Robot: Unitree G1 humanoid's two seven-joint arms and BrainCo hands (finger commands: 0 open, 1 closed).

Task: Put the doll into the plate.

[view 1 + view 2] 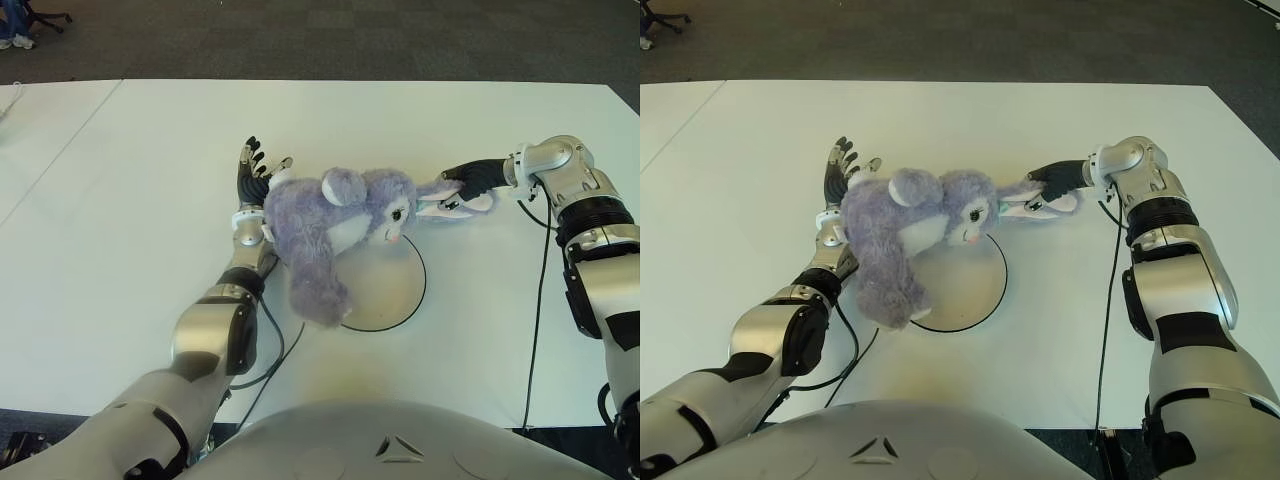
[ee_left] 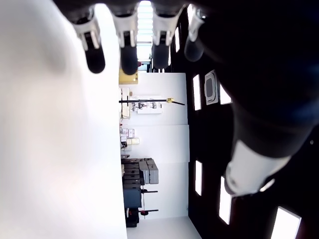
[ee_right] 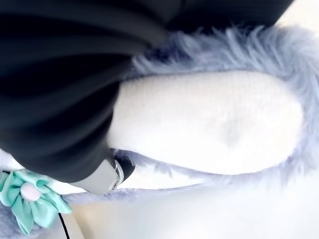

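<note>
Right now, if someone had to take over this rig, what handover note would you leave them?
Left hand: fingers spread, holding nothing, showing at the plush's back on its left side.
Right hand: fingers closed on the purple plush bunny's long ear, out past the plate's right side.
White plate: on the white table, near centre. The bunny lies across the plate's left and far rim, head mostly beyond the far rim, the body and feet reaching past the rim onto the table.
Done: bunny brought to the plate.
Left: settle the whole bunny inside the plate, release the ear, pull both hands away.
</note>
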